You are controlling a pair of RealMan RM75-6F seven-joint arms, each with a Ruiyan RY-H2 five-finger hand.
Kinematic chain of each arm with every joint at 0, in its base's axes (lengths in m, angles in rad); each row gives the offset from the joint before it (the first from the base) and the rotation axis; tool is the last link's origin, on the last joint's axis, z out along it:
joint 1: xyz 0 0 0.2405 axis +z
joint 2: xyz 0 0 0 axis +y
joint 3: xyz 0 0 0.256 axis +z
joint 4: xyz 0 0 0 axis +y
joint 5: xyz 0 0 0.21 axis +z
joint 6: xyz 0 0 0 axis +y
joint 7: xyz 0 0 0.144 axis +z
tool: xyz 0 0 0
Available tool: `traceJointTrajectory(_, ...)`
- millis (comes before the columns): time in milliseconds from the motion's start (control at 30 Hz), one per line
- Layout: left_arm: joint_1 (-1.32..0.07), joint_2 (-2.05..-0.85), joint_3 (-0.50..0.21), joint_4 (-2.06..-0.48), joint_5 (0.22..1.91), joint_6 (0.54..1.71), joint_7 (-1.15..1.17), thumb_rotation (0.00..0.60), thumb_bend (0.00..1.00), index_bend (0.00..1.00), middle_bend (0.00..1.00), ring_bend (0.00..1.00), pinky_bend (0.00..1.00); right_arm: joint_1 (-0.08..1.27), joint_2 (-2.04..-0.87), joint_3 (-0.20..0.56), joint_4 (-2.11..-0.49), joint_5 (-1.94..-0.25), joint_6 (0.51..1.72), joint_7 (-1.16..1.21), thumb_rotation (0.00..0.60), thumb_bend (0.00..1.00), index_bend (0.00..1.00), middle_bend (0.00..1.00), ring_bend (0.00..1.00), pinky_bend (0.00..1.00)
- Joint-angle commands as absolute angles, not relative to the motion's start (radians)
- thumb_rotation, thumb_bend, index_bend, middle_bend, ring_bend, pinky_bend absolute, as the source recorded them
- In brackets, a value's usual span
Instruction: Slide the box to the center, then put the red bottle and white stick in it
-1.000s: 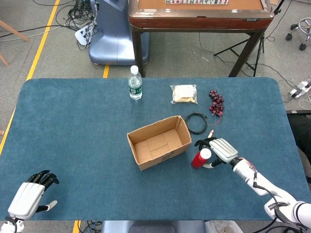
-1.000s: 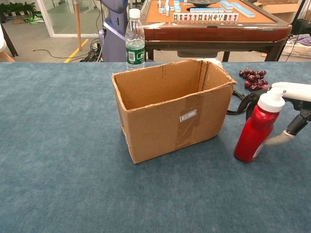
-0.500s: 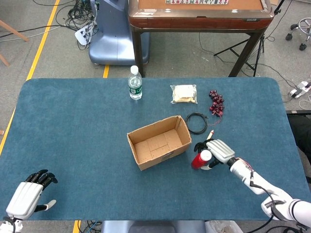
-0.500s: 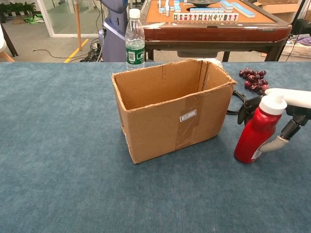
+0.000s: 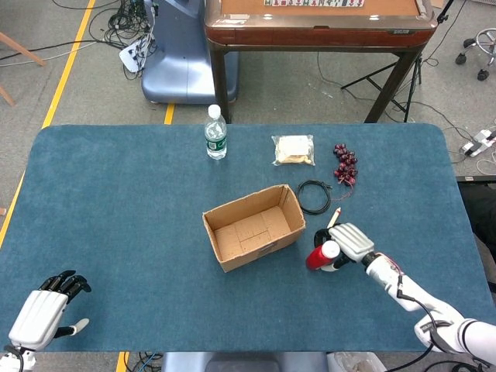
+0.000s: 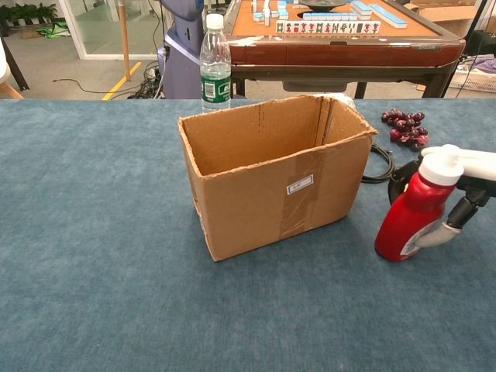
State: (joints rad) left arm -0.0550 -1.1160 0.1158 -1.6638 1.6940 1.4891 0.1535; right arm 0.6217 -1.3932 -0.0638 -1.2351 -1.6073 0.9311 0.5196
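The open cardboard box [image 5: 253, 226] [image 6: 271, 174] stands near the table's middle with nothing inside. Just right of it the red bottle [image 5: 318, 256] [image 6: 411, 217] with a white cap stands on the cloth, leaning a little. My right hand [image 5: 350, 242] [image 6: 465, 167] grips it, dark fingers behind the neck and the thumb against its front. The white stick [image 5: 334, 217] with a red tip lies on the cloth just beyond that hand, beside the cable. My left hand [image 5: 43, 314] hovers open over the near left corner, holding nothing.
A water bottle [image 5: 215, 133] [image 6: 215, 58] stands at the back, left of centre. A snack bag [image 5: 293, 149] and a dark red grape bunch [image 5: 345, 163] [image 6: 403, 125] lie behind the box. A black cable coil [image 5: 314, 196] lies between box and stick.
My right hand has closed in around the red bottle, its thumb coming up against the front. The bottle has shifted slightly right. The left hand is about where it was.
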Motion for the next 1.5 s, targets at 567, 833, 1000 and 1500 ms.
traceJointTrajectory(567, -0.05, -1.119, 0.117, -1.662, 1.714, 1.493, 0.162, 0.6, 0.0, 0.41, 0.33, 0.19, 0.27, 0.59, -1.361, -0.073, -1.254, -1.624, 1.019, 0.597, 0.6, 0.0, 0.65, 0.7, 0.59, 0.5)
traceJointTrajectory(833, -0.049, -1.122, 0.117, -1.66, 1.716, 1.49, 0.167, 0.6, 0.0, 0.41, 0.33, 0.19, 0.27, 0.583, -1.332, -0.07, -1.28, -1.647, 1.073, 0.627, 0.6, 0.0, 0.65, 0.7, 0.59, 0.5)
traceJointTrajectory(1000, -0.049, -1.122, 0.115, -1.658, 1.713, 1.488, 0.165, 0.6, 0.0, 0.41, 0.33, 0.19, 0.27, 0.585, -1.281, -0.061, -1.357, -1.67, 1.114, 0.612, 0.6, 0.0, 0.65, 0.7, 0.6, 0.5)
traceJointTrajectory(1500, -0.049, -1.123, 0.113, -1.655, 1.712, 1.484, 0.165, 0.6, 0.0, 0.41, 0.33, 0.19, 0.27, 0.618, -1.119, 0.031, -1.645, -1.666, 1.169, 0.445, 0.6, 0.0, 0.65, 0.7, 0.6, 0.5)
